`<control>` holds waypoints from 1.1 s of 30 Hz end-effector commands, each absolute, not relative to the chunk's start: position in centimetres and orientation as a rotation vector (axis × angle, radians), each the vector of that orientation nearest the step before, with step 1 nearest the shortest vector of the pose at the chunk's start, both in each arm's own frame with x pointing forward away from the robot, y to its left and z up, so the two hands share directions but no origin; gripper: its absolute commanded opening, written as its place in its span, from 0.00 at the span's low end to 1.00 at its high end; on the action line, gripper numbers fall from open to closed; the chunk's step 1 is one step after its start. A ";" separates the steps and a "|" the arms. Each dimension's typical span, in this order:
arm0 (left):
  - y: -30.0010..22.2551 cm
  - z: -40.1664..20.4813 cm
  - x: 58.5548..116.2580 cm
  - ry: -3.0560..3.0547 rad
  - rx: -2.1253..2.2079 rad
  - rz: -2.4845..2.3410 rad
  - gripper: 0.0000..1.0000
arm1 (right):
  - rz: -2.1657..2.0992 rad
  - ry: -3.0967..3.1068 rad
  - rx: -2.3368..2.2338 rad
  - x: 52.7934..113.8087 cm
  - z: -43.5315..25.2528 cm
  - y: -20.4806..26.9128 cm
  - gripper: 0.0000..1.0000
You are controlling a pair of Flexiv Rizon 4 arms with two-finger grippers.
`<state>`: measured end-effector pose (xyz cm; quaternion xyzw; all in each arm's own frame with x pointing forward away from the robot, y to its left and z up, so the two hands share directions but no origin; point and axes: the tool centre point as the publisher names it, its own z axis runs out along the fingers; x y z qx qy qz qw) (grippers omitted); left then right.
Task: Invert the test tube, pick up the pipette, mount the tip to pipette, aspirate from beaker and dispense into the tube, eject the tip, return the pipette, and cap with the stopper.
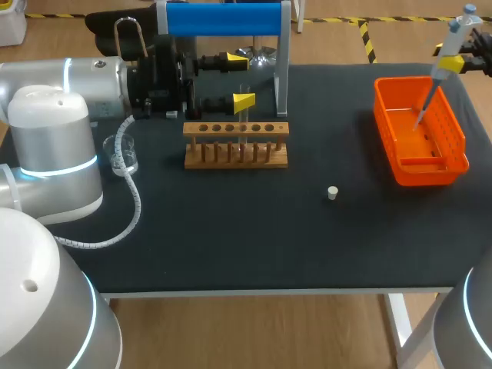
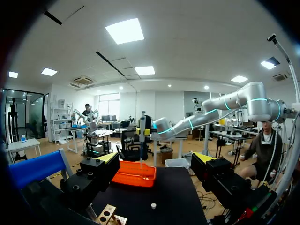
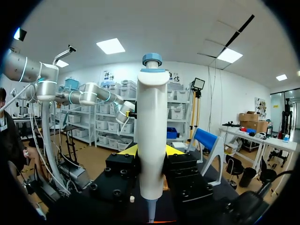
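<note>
**Pipette gripped over basket; left gripper open behind rack**

The pipette point(image 1: 444, 68) is clamped between the fingers of the right gripper point(image 3: 151, 151). It is tilted above the table's far right corner, with its narrow end pointing down into the orange basket point(image 1: 453, 146). It cannot be told whether a tip is mounted.

The left gripper point(image 1: 241, 79) is seen with its fingers spread wide and nothing clamped, just behind the wooden rack point(image 1: 236, 154). A clear test tube point(image 1: 244, 123) stands upright in the rack, its top just beside the nearer yellow finger; contact cannot be judged.

The stopper point(image 1: 332, 192) lies alone on the dark table point(image 1: 254, 238), between rack and basket and well apart from both grippers, with bare surface around it.

A glass beaker point(image 1: 123, 154) is noted left of the rack, beside the left arm's coiled cable point(image 1: 134, 200). A blue-topped stand point(image 1: 223, 19) rises along the far edge, close behind the left gripper
</note>
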<state>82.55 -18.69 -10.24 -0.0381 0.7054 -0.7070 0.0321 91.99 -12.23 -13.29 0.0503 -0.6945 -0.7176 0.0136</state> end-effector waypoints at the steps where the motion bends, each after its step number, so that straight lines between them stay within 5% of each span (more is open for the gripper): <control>1: -18.8 -10.3 82.5 2.169 -0.120 -2.175 1.00 | -2.235 -2.141 0.165 92.7 -13.6 -13.5 0.00; 33: -18.8 -10.3 82.5 2.169 -0.120 -2.175 1.00 | -2.206 -2.165 0.133 93.8 -14.8 -15.3 0.00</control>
